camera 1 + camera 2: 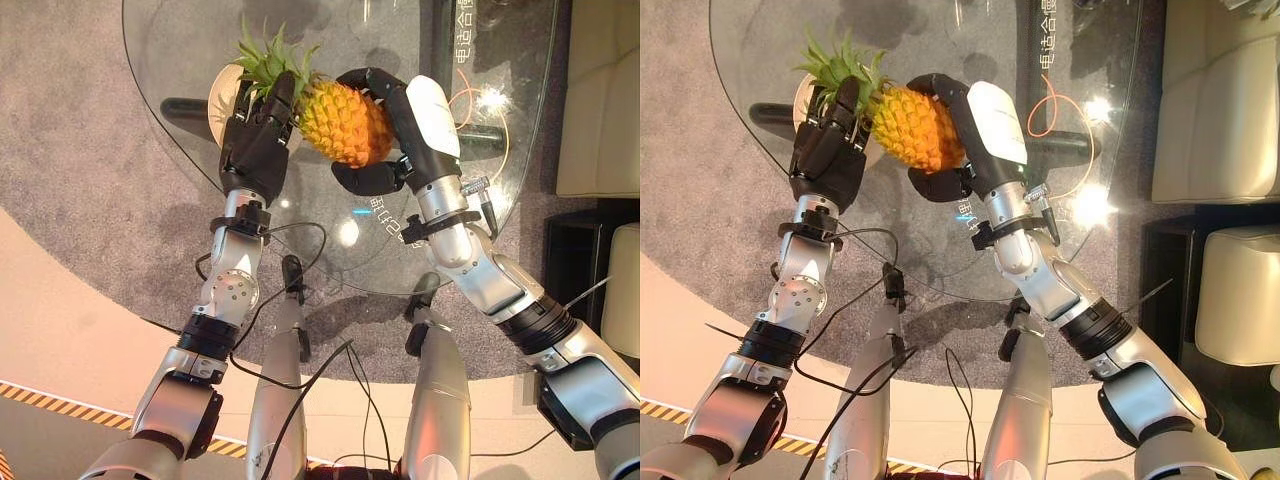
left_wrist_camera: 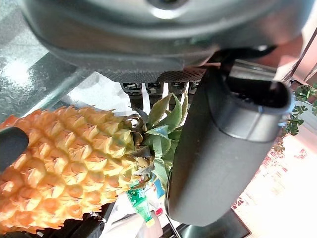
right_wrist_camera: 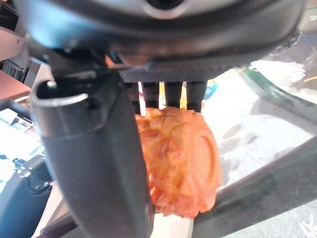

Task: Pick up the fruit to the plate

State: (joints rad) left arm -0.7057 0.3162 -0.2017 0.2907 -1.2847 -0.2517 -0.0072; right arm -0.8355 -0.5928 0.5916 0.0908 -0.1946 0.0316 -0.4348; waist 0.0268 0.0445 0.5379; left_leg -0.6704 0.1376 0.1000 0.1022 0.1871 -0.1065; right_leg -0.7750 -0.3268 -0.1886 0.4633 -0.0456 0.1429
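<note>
Pineapple (image 1: pixel 345 122) hides plate (image 1: pixel 222 85)

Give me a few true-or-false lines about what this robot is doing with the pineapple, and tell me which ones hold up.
1. Both robot hands are on the pineapple. True: the left robot hand is at the leafy end and the right robot hand is curled round the body.
2. The table is solid wood. False: it is glass, and the carpet shows through it.
3. The pineapple is green all over. False: its body is orange-yellow and only the leaves are green.
4. A pale plate shows beside the left robot hand, under the leaves. True.
5. The pineapple's leaves point toward the right robot hand. False: they point toward the left one.
</note>
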